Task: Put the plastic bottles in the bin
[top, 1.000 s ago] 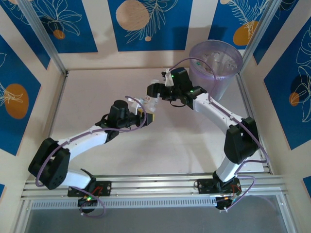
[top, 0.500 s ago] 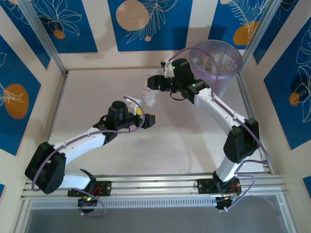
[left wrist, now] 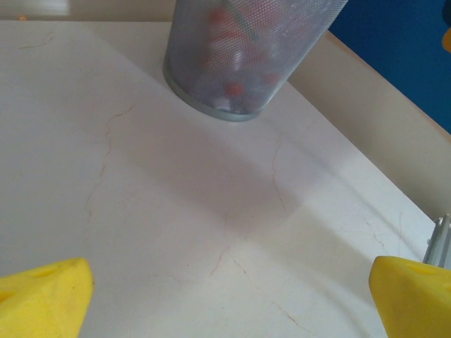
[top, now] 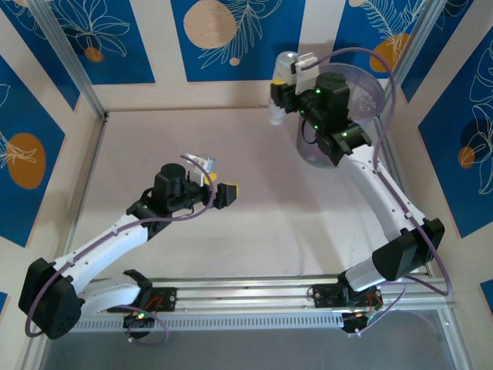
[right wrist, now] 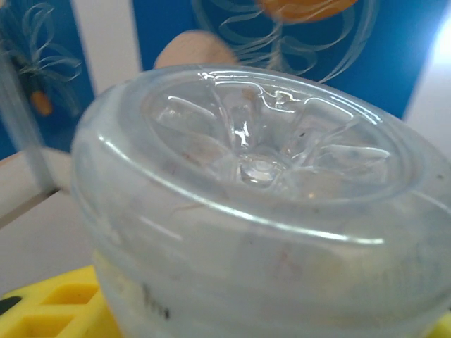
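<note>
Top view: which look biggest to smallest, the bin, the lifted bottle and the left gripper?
1. bin: clearly the largest, though partly covered.
2. bottle and left gripper: about alike. The bottle is held up nearer the camera, which makes it look bigger, so I won't rank these two.

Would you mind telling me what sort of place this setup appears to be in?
Probably a robot test cell in a lab, not a home: a left arm and right arm bolted to an aluminium rail, a white table, and printed blue panels walling it in.
</note>
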You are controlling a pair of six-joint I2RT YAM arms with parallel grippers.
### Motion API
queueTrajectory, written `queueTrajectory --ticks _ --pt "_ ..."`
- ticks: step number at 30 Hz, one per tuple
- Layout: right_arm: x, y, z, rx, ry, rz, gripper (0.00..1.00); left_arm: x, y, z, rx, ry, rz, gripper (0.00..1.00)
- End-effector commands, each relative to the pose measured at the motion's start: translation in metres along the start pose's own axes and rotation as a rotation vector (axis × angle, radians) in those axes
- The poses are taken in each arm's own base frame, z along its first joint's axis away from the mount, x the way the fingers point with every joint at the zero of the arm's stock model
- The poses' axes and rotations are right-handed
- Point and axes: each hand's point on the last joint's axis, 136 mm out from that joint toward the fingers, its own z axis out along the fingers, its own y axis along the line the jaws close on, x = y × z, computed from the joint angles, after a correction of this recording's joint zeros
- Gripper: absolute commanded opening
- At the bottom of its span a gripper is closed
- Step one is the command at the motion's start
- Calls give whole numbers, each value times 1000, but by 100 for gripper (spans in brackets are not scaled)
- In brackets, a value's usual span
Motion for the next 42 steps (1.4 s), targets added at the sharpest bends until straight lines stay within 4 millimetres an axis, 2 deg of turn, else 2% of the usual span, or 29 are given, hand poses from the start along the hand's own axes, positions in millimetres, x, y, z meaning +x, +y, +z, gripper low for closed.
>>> queueTrajectory --ticks 1,4,7,12,16,20,26,37,39,42 --pt "-54 -46 -22 152 -157 -46 39 16 8 1 -40 45 -24 100" --pt "-60 -84 -26 242 -191 -16 39 18 10 2 -48 50 -40 100" --pt "-57 -118 -21 316 -198 4 39 17 10 3 -49 42 -49 100" --pt "-32 -156 4 356 -161 67 40 15 11 5 -51 37 -57 100" --pt "-1 -174 27 353 -84 130 40 17 13 6 -63 46 -65 100" --pt "35 -189 46 370 10 171 40 20 16 3 -80 54 -69 100" --pt "82 -201 61 353 140 268 41 22 20 2 -103 58 -70 100" --pt "146 -212 74 322 319 440 47 28 29 8 -138 78 -83 100" --pt "155 -214 74 325 343 476 48 29 30 8 -141 80 -84 100" --pt "156 -214 72 300 342 563 53 29 31 9 -147 83 -84 100"
